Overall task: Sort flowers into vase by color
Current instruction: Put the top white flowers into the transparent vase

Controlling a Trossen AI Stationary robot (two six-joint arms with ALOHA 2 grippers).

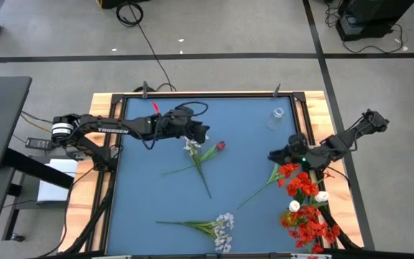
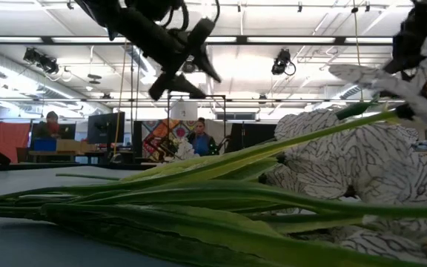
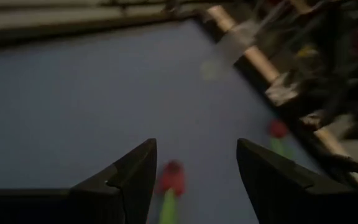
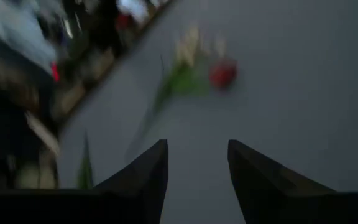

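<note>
Left gripper (image 3: pixel 194 180): fingers spread, empty, above the dark red bud (image 1: pixel 221 146) mid-table.
Right gripper (image 4: pixel 197 180): fingers apart, empty, beside the red blooms (image 1: pixel 306 205) at the table's right edge.
White spray (image 1: pixel 223 229): lies at the near edge on green stems.
Vase (image 1: pixel 277 117): clear, faint, in the far right corner.
Hard to see: the low view is blocked by stems and petals.
</note>
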